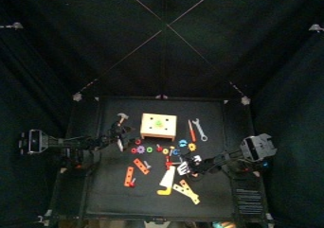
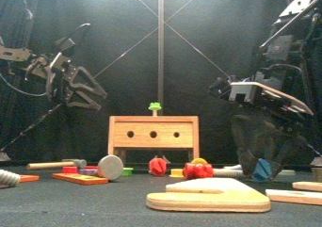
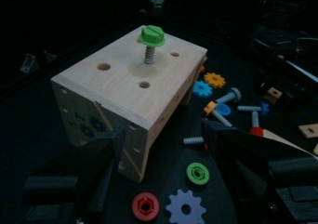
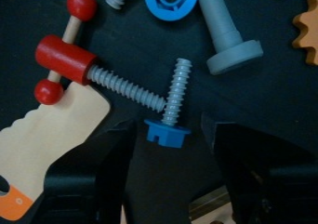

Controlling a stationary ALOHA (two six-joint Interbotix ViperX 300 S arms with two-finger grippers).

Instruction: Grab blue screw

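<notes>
Two jaws of the right hand [image 4: 165, 139] stood open astride the blue screw [image 4: 170, 107] on the bench; left hand [image 3: 168, 167] open, empty, beside the block [image 3: 125, 84].

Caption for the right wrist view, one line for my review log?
Right gripper open, jaws either side of the blue screw's head, a red-headed screw touching its shaft.

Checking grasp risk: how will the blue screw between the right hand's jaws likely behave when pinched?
The blue screw looks like small moulded plastic, so probably light and stiff. Its round ribbed shaft may roll or pivot if squeezed unevenly. Its shaft lies against the grey threaded rod, which may shift too. The right hand straddles its head, jaws open.
</notes>
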